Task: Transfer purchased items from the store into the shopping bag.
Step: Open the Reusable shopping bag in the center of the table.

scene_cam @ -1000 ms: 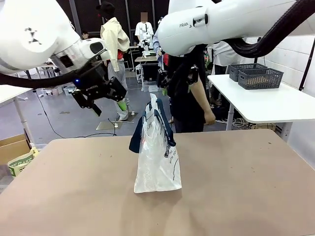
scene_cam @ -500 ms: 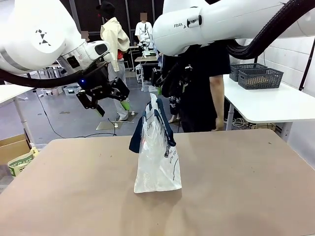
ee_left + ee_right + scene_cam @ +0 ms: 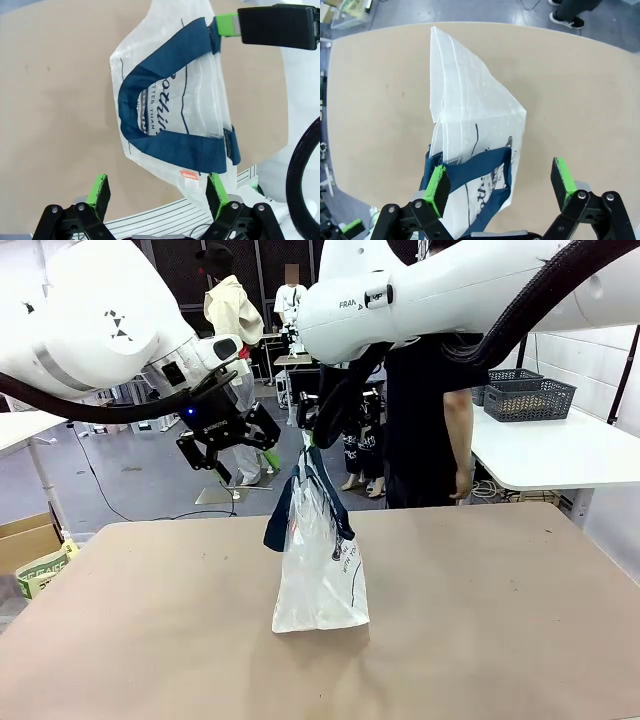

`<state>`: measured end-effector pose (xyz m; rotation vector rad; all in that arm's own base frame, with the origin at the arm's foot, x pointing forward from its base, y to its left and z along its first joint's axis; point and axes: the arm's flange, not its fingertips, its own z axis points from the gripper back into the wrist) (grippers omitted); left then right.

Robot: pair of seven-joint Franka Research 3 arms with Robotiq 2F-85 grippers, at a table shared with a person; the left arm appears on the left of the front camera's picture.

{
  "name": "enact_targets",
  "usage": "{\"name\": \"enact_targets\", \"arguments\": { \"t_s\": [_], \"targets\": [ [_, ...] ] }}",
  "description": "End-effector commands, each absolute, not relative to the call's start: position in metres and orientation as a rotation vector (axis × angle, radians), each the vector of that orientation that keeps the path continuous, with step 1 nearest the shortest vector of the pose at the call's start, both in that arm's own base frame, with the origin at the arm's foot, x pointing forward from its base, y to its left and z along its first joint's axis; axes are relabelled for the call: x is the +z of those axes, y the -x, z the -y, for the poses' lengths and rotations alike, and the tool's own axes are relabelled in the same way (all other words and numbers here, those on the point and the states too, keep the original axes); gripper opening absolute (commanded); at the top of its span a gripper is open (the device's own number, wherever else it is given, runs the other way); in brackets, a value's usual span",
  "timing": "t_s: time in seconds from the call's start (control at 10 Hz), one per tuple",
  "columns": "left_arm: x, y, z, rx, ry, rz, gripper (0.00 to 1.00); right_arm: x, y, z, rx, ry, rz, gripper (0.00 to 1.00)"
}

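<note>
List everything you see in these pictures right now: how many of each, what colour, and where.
shopping bag: one, translucent white with navy handles, standing upright at mid-table
table: one, tan, in front of the robot
baskets: two, dark grey, on the side table
side table: one, white, far right
cardboard box: one, brown, on the floor at left
people: several, one in black, at the table's far side, others further back
left gripper: one, black with green pads, open, in the air left of the bag's top
right gripper: one, black with green pads, open, at the bag's handles
</note>
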<state>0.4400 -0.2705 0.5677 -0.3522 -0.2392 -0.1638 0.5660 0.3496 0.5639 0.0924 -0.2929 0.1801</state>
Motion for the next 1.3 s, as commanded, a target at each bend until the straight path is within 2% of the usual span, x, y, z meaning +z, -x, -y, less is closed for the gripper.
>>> {"name": "enact_targets", "arguments": {
  "t_s": [0.0, 0.7, 1.2],
  "targets": [
    [0.571, -0.446, 0.277, -0.136, 0.391, 0.22, 1.0, 0.567, -0.568, -0.356, 0.162, -0.109, 0.257, 1.0],
    [0.572, -0.457, 0.287, -0.144, 0.394, 0.216, 1.0, 0.589, -0.541, -0.353, 0.17, -0.1, 0.339, 1.0],
    [0.561, -0.466, 0.299, -0.135, 0.39, 0.212, 1.0, 0.563, -0.548, -0.359, 0.175, -0.095, 0.245, 1.0]
  ]
}}
